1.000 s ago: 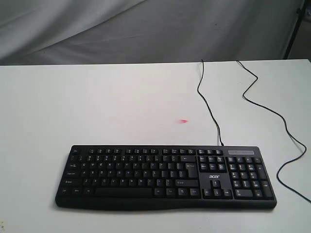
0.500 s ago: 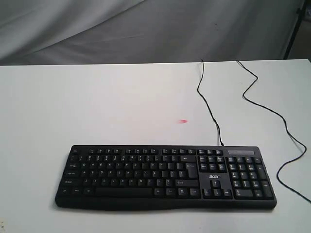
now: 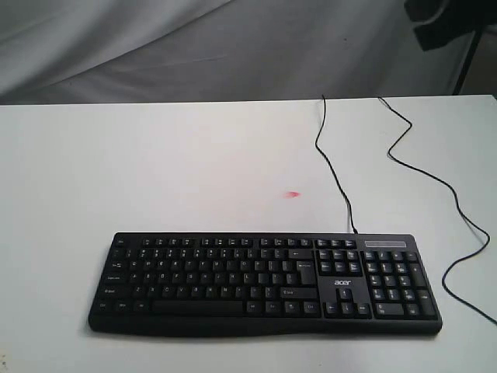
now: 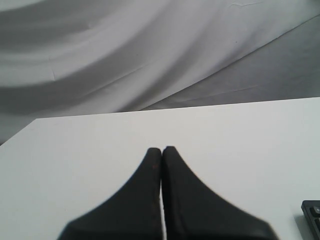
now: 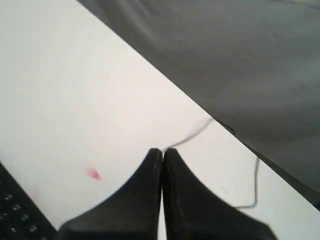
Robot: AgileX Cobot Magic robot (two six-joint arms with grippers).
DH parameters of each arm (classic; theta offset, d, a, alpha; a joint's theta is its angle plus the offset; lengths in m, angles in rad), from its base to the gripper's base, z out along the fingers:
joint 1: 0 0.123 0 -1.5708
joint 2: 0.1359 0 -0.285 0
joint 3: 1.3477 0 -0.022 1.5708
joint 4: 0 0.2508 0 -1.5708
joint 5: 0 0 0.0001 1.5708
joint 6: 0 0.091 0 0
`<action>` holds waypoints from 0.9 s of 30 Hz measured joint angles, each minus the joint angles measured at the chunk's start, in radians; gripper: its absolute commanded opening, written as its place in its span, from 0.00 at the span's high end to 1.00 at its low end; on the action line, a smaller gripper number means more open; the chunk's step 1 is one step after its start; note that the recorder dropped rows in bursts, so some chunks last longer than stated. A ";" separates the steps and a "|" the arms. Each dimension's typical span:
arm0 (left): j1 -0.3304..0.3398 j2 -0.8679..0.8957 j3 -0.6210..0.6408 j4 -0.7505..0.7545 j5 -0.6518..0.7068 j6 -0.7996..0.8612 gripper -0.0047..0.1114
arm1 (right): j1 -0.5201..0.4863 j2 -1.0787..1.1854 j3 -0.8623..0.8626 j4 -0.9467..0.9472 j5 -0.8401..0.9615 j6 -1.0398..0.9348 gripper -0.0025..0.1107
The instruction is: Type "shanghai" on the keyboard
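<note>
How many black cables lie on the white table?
2. One cable runs from the keyboard to the far edge of the table; the other winds along the right side. They may join out of sight.

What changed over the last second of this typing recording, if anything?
A dark shape has come into the exterior view's top right corner, probably part of the right arm; it was absent earlier. Nothing was grasped or released. The keyboard, its cable and the pink mark on the table stayed put.

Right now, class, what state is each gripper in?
Left gripper: closed, holding nothing.
Right gripper: closed, holding nothing.
</note>
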 measured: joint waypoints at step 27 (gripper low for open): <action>0.000 0.000 0.000 0.000 0.000 0.000 0.95 | 0.352 0.338 0.086 0.608 0.011 -0.709 0.98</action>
